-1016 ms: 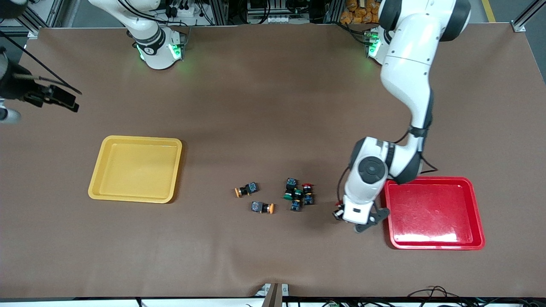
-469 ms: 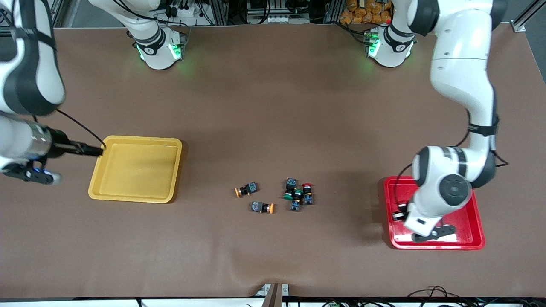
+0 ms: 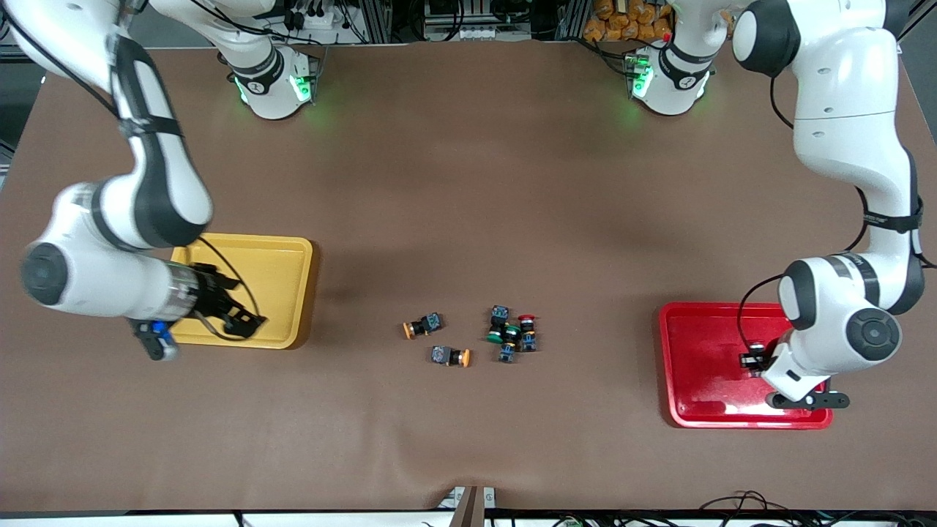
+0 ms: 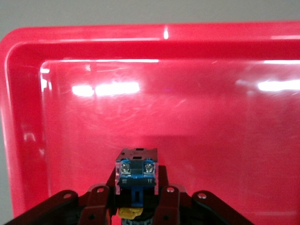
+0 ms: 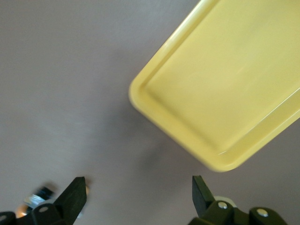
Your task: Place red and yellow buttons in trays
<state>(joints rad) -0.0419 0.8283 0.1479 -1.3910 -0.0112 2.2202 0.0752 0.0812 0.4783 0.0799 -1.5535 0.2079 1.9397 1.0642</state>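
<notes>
Brown table mat filled the front view. Low in the frame toward the left arm's end, the left gripper [image 3: 758,360] hung over the glossy red rectangular plastic tray [image 3: 695,388], clamped on one small black-bodied push-button switch [image 3: 754,359]. The right gripper [image 3: 238,320], fingers apart and empty, was over the near rim of the shallow yellow plastic tray [image 3: 285,267]. At mid-frame lay two loose orange-yellow-capped switches [image 3: 423,326] and, beside them, a tight cluster of switches [image 3: 512,335] with one red cap and a green cap showing; cluster count unclear. The right arm was nearer those.

Left wrist view: held switch [image 4: 136,168] pointed its blue-grey base straight at the red tray floor [image 4: 187,108]; yellow cap showing.

Right wrist view: open fingers [image 5: 75,197], one yellow tray [image 5: 225,93], nothing held.
</notes>
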